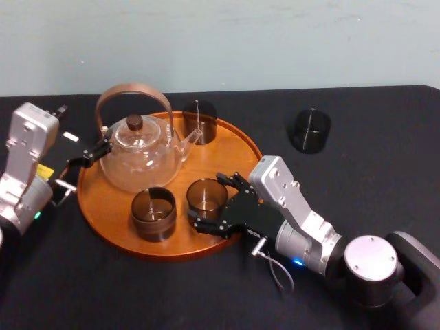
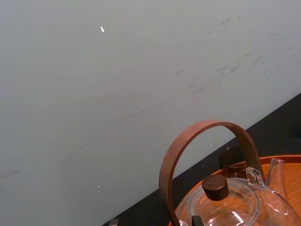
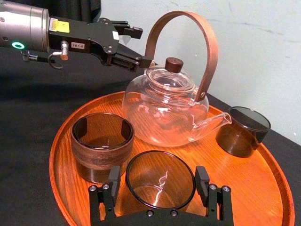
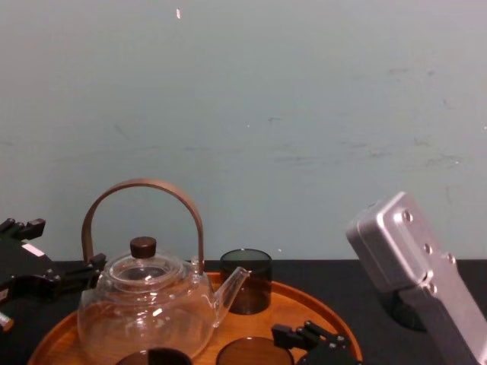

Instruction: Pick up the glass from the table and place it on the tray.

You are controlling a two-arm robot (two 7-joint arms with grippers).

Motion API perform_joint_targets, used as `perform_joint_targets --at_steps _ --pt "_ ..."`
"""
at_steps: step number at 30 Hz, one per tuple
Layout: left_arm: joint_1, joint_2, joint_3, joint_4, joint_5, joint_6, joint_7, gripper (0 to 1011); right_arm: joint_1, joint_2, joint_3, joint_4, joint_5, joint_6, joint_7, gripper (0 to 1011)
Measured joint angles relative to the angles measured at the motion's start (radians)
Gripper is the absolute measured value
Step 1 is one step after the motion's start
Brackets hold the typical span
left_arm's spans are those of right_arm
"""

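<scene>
A smoky brown glass [image 1: 206, 196] stands upright on the round orange-brown tray [image 1: 103, 227], near its front right rim. My right gripper [image 1: 210, 201] reaches in from the right, open, with one finger on each side of this glass [image 3: 160, 181]. In the right wrist view a thin gap shows between the black fingers [image 3: 113, 182] and the rim. A darker glass [image 1: 309, 130] stands alone on the black table [image 1: 357, 199] at the back right. My left gripper [image 1: 100, 144] hovers open at the tray's left edge, close to the teapot's handle, holding nothing.
A clear glass teapot [image 1: 141, 155] with a tall curved wooden handle fills the tray's back left. A brown glass [image 1: 152, 213] stands at the tray's front, another [image 1: 199, 122] by the spout at the back. A pale wall rises behind the table.
</scene>
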Motion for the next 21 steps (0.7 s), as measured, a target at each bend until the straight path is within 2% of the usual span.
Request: perform_joint_targets --at_steps 11,21 --pt "0.000 0.000 0.000 0.000 0.000 0.000 0.000 1010 -0.007 0.008 0.009 -0.010 0.018 0.026 0.004 1002" --pt "0.000 0.000 0.000 0.000 0.000 0.000 0.000 1009 -0.056 0.053 0.032 -0.062 0.030 0.043 -0.002 1002"
